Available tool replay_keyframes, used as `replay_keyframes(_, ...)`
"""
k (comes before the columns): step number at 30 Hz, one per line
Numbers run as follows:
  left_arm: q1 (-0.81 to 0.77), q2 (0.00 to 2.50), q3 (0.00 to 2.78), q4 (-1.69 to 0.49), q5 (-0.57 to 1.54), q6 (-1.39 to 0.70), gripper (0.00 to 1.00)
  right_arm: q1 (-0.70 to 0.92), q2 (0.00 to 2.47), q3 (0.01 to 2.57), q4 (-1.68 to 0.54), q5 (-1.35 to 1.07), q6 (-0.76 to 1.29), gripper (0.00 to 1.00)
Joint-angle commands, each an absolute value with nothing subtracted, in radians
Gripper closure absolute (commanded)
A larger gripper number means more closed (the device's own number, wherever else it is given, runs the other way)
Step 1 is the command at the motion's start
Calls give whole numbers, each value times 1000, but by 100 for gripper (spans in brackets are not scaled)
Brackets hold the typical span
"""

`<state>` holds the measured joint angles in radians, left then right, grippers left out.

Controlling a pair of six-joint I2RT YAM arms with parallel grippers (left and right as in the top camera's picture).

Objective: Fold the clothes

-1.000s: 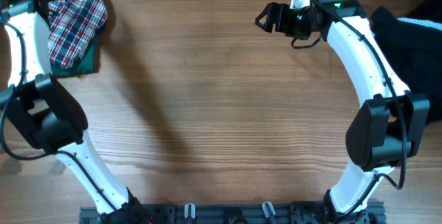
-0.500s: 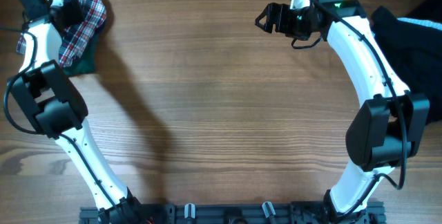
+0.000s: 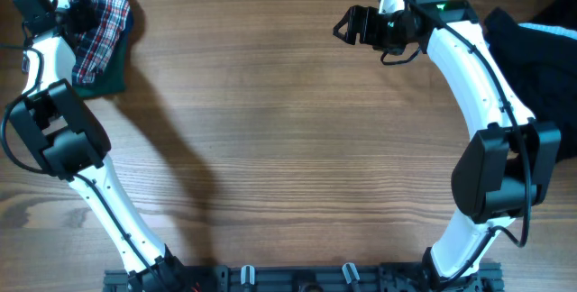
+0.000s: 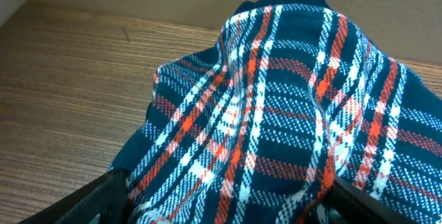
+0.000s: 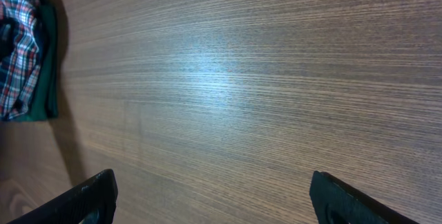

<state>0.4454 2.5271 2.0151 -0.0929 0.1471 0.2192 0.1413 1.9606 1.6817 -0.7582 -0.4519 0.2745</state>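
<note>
left arm stretches to the far corner, left tool [image 3: 81, 14] spread over the plaid dress [image 3: 106, 8]; right arm arches forward, right tool [image 3: 344, 25] spread above the counter [image 3: 270, 130].

Left arm [image 3: 113, 215] runs up the left side, elbow bent, reaching into the far left corner. Left gripper [image 3: 79, 13] sits at that corner, fingers [image 4: 103, 198] spread wide. Right arm [image 3: 469, 67] arches up the right side, wrist turned inward. Right gripper [image 3: 347, 23] points left, jaws wide apart, gripping nothing.
</note>
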Motion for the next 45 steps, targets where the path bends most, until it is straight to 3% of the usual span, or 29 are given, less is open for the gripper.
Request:
replay_keyframes(1, 456, 2513, 2009, -102, 100, 147, 12, 141, 1960, 1674, -752, -468, 262, 10)
replay_keyframes(9, 453, 2313, 2009, -228, 140, 141, 6, 141, 1960, 1674, -723, -468, 263, 10)
replay_keyframes(18, 411, 2066, 2009, -556, 167, 141, 0, 141, 1960, 1674, -591, -495, 291, 11)
replay_keyframes(29, 298, 1976, 2009, -1060, 588, 141, 0, 108, 1959, 1674, -619, -481, 288, 3)
replay_keyframes(35, 200, 1978, 2009, -1184, 567, 142, 0, 98, 1959, 1675, -741, -340, 257, 0)
replay_keyframes(45, -103, 1978, 2009, -1180, 309, 142, 0, 77, 1804, 1678, -897, -177, 240, 0)
